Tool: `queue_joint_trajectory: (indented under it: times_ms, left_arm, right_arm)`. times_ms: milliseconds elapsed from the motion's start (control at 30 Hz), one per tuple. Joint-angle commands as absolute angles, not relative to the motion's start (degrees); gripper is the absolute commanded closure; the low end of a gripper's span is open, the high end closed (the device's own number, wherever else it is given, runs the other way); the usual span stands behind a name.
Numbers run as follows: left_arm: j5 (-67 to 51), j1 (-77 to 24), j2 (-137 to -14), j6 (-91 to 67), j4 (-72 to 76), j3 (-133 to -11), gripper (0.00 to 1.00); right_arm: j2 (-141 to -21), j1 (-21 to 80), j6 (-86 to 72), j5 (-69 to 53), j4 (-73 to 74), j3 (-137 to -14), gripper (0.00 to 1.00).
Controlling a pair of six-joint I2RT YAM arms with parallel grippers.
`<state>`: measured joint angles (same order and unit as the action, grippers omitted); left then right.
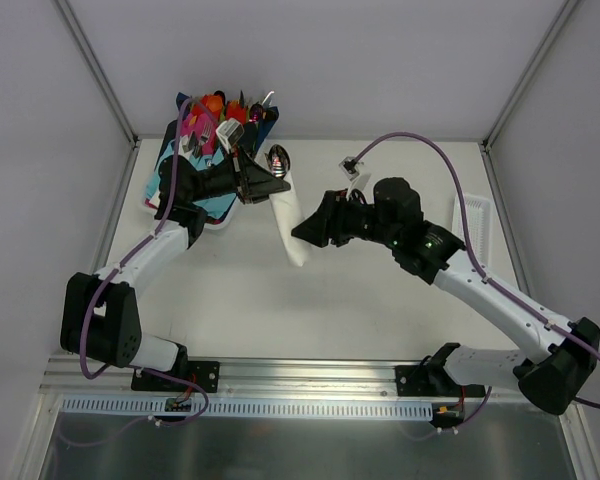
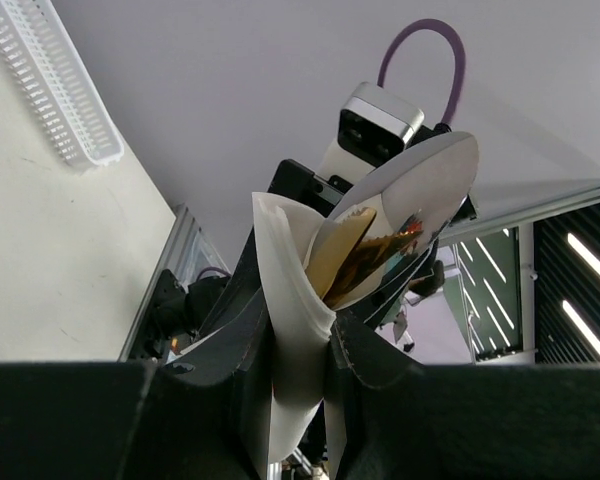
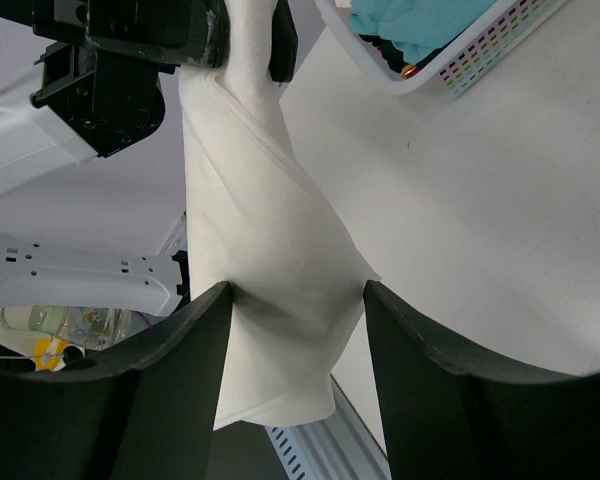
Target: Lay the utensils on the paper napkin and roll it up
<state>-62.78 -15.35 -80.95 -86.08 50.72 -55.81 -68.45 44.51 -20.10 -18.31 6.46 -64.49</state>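
Fingers (image 2: pixel 365 365) of the left end effector (image 2: pixel 298 345) are pressed together on the paper napkin (image 2: pixel 285 300), which is wrapped into a cone-like roll and rises straight out of the grip. Just beyond the fingertips the roll opens, and out of that open end stick the golden-yellow utensil (image 2: pixel 338 250) and, reaching further, the broad silvery head of the spoon (image 2: pixel 420 190); both sit inside the paper, the golden one against the spoon's inner face. From above, the spoon head (image 1: pixel 278 158) shows right next to the left end effector (image 1: pixel 273 188), and the white roll (image 1: pixel 290 225) runs from that grip away to the right end effector (image 1: pixel 300 233). The right end effector (image 3: pixel 298 300) is partly open around the other part of the same roll (image 3: pixel 270 230), its fingers on both sides of the paper, and a loose corner hangs past them. The roll's far tip hangs clear of the table (image 1: pixel 380 300). Behind the left end effector, on the side away from the roll, stands a white basket (image 1: pixel 150 200) with light-blue wraps and bright pink and orange cutlery (image 1: pixel 215 105). Well apart from the right end effector, past its wrist, a white slotted tray (image 1: pixel 477 225) lies flat on the table.
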Motion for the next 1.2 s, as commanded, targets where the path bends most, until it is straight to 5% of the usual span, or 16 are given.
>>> queue_joint_trajectory:
  times_ms: [0,267,500,700,833,1000,1067,1167]
  left_arm:
    - [-64.25,-16.79,-79.98,-90.7,58.01,-55.55,1.0]
    - [-63.99,-17.23,-80.24,-90.53,58.1,-55.55,1.0]
    - [-63.55,-17.23,-80.16,-88.86,56.78,-55.2,1.0]
    - [-63.63,-17.23,-80.42,-88.07,55.99,-56.16,1.0]
    - [-63.9,-17.23,-80.42,-87.98,55.99,-56.6,1.0]
    - [-63.98,-17.23,-79.89,-86.58,54.94,-56.25,1.0]
    - [-64.16,-17.23,-79.72,-85.35,54.23,-56.42,1.0]
    - [-64.6,-16.88,-78.75,-81.67,48.97,-57.74,0.85]
  right_arm:
    - [-66.8,42.81,-23.64,-22.23,-3.76,-62.94,0.41]
    - [-66.62,41.66,-28.03,-28.03,-12.74,-59.68,0.44]
    - [-67.06,41.66,-29.88,-30.32,-16.7,-58.8,0.63]
    - [-69.08,41.57,-30.58,-32.69,-17.05,-60.03,0.64]
    - [-70.31,41.66,-31.29,-33.75,-18.1,-60.47,0.75]
    - [-71.01,41.57,-32.69,-34.45,-20.82,-60.56,1.0]
    - [-71.19,41.48,-33.04,-33.93,-21.62,-60.29,1.0]
    - [-71.45,41.22,-33.22,-33.14,-22.32,-60.38,1.0]
